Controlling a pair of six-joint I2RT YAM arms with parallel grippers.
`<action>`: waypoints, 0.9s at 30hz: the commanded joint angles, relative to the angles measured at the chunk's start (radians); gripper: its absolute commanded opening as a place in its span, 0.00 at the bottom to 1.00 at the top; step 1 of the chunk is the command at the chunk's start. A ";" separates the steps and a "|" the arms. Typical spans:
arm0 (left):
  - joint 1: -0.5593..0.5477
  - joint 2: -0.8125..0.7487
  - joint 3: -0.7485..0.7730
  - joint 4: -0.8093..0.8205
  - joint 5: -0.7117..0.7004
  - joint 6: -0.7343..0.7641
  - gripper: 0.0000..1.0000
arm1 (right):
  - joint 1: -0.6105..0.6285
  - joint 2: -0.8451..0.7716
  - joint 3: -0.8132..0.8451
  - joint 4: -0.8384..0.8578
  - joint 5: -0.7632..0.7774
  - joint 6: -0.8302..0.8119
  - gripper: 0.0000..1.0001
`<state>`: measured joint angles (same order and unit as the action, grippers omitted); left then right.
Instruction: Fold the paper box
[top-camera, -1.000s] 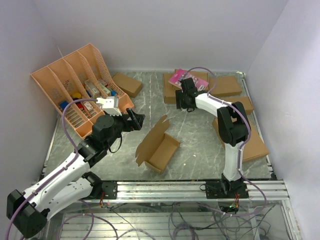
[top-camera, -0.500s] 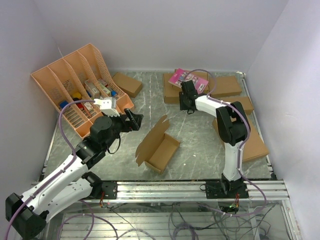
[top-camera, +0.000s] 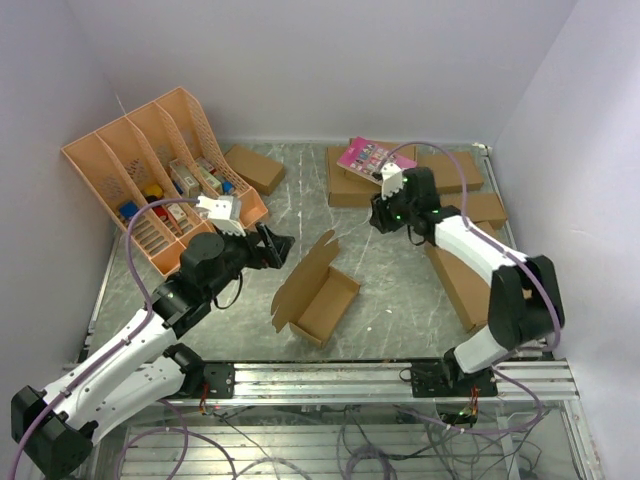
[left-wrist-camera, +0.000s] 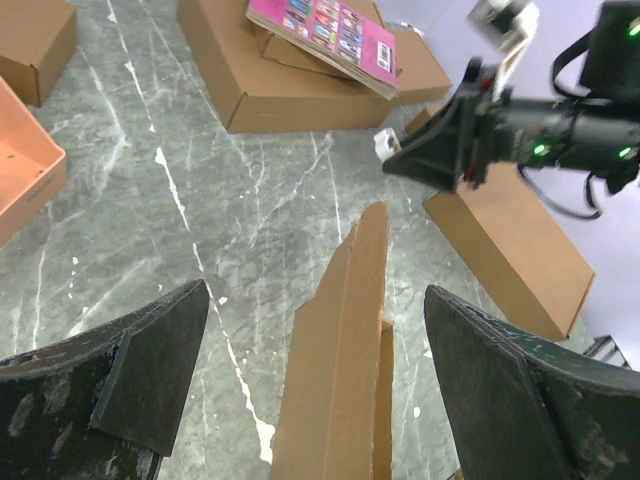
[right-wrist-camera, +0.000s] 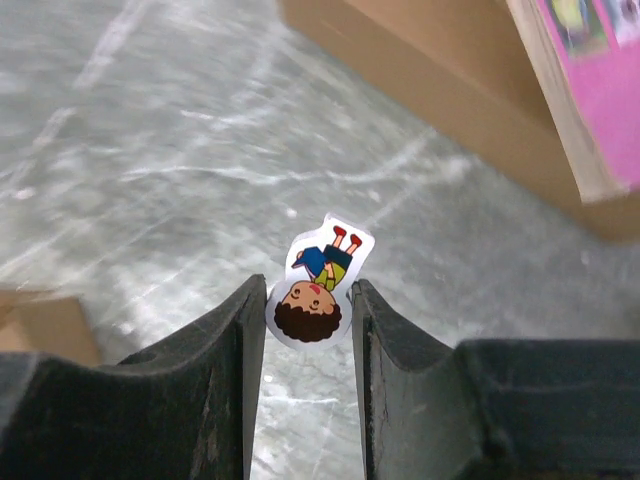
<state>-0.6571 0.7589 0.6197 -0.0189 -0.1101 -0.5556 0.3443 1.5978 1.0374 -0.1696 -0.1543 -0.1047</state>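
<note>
On the grey marble desk (top-camera: 400, 300) your paper box (top-camera: 318, 292) lies near the middle, a little toward the near edge, between the two arms. It looks half made. The tray and its side walls are up, but the long lid flap stands open on the left and the end tabs look untucked, so closing it seems to be the work left. Your left gripper (top-camera: 277, 245) hovers just left of that raised flap, fingers spread wide and holding nothing. Your right gripper (top-camera: 384, 214) hangs farther back on the right, well apart from the box, its fingers clamped on a small cartoon-child sticker (right-wrist-camera: 312, 285).
</note>
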 joint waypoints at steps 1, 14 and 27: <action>0.005 -0.012 0.034 0.004 0.100 0.056 1.00 | -0.060 -0.067 0.017 -0.151 -0.586 -0.357 0.00; 0.006 0.020 0.167 -0.150 0.168 0.088 0.99 | 0.216 -0.029 0.084 -0.766 -0.748 -1.298 0.00; 0.005 0.038 0.147 -0.211 0.218 0.054 0.98 | 0.472 0.060 0.077 -0.503 -0.408 -1.058 0.35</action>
<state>-0.6567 0.8158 0.7696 -0.1944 0.0727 -0.4980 0.8116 1.6562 1.0958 -0.7456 -0.6533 -1.2282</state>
